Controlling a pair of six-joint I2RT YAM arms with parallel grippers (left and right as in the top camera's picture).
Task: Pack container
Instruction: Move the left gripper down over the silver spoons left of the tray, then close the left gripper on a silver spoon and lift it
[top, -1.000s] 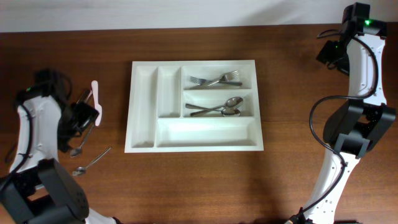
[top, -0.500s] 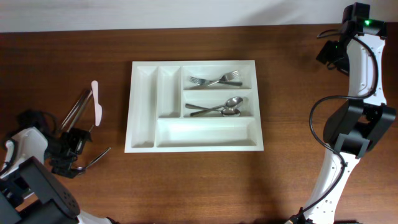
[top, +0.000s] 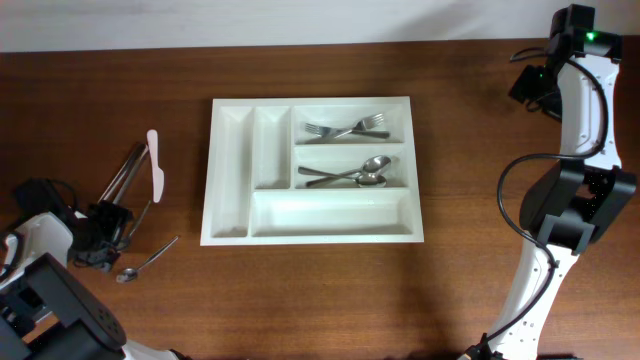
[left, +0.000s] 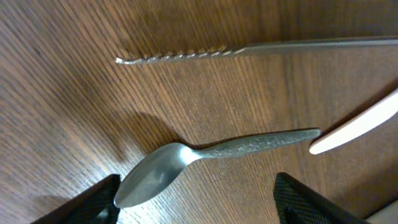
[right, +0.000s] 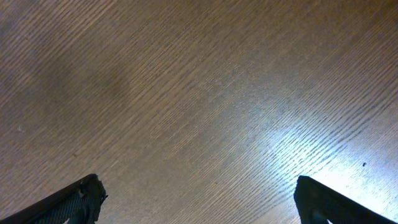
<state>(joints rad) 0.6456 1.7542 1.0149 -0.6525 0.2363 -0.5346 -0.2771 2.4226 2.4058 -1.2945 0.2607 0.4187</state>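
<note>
Container (top: 330, 212) lies at the middle of the desk (top: 320, 295), toward its far edge, forks (top: 345, 129) and spoons (top: 350, 176) in two compartments. Left gripper (left: 202, 202), near the left edge, has its jaws spread on both sides of a loose spoon (left: 205, 155), grasping nothing. Right gripper (right: 196, 199) is released near the far right corner.

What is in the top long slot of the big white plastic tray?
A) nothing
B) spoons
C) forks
C: silver metal forks lie crossed in the top long compartment of the large white rectangular plastic cutlery tray; the silver metal spoons lie one slot lower.
</note>
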